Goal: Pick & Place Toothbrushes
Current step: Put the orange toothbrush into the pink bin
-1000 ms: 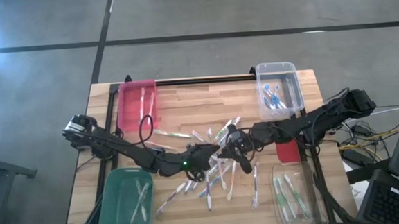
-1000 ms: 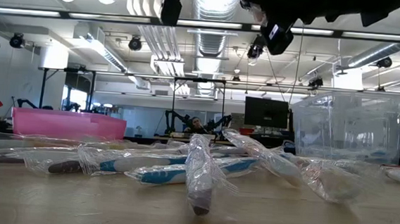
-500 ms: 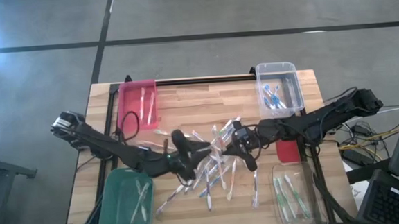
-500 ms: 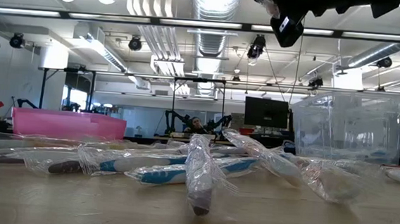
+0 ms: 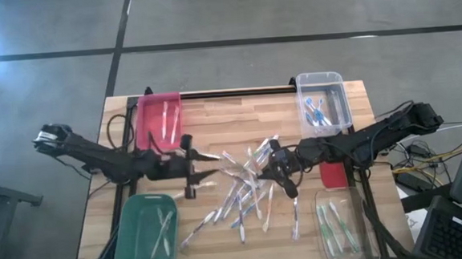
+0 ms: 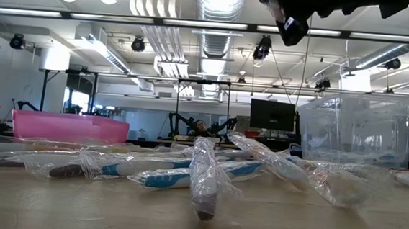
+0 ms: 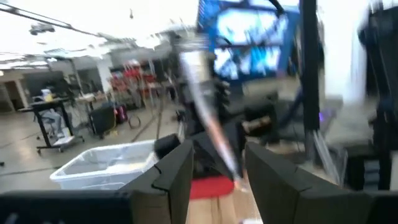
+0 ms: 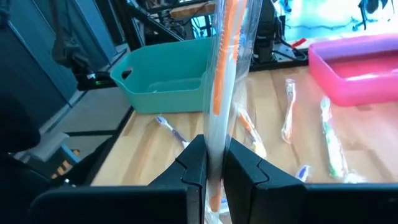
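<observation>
Toothbrushes point(image 5: 247, 194) lie scattered mid-table, most in clear wrappers. My left gripper point(image 5: 191, 166) hangs at the heap's nine o'clock, just below the pink bin point(image 5: 159, 119), jaws partly apart with nothing between them. My right gripper point(image 5: 286, 174) hovers at the heap's three o'clock, jaws pinched shut on an orange-handled toothbrush point(image 8: 225, 68) in its sleeve, the green bin point(image 8: 168, 81) beyond it.

The table point(image 5: 214, 122) is pale planked wood with a smooth matt face, the toothbrushes point(image 6: 204, 174) lie in crinkled glossy clear plastic wrap, the far bin point(image 6: 355, 129) is see-through shiny plastic, and the pink bin point(image 6: 70, 127) looks translucent, duller plastic.
</observation>
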Motion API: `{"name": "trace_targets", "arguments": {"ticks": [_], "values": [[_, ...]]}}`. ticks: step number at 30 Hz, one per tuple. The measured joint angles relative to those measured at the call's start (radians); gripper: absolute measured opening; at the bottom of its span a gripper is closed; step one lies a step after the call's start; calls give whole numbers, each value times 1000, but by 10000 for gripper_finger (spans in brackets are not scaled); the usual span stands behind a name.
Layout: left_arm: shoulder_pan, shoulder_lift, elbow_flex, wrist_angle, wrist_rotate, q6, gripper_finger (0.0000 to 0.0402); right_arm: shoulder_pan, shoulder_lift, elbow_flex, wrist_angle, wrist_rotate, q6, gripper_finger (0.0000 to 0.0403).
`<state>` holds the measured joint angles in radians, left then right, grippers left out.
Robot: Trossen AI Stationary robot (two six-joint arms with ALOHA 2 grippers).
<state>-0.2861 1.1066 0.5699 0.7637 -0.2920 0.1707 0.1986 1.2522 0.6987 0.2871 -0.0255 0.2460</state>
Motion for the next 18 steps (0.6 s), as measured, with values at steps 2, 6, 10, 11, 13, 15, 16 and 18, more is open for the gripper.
{"name": "trace_targets", "arguments": {"ticks": [2, 6, 10, 11, 13, 15, 16, 18], "values": [[18, -21, -75, 115, 1, -28, 151, 0, 0, 0, 0, 2, -36, 28], [39, -35, -168, 292, 1, -60, 151, 0, 0, 0, 26, 85, -94, 28], [40, -40, -176, 315, 15, -50, 151, 0, 1, 0, 74, 192, -154, 28], [40, -39, -174, 308, 23, -49, 151, 0, 1, 0, 91, 204, -165, 28], [40, -39, -168, 283, 45, -47, 151, 0, 1, 0, 128, 211, -185, 28], [40, -39, -162, 266, 52, -35, 151, 0, 1, 0, 161, 212, -202, 28], [40, -39, -162, 263, 56, -32, 151, 0, 6, 0, 180, 212, -204, 28], [40, -38, -160, 258, 59, -26, 151, 0, 13, 0, 208, 211, -205, 28]]}}
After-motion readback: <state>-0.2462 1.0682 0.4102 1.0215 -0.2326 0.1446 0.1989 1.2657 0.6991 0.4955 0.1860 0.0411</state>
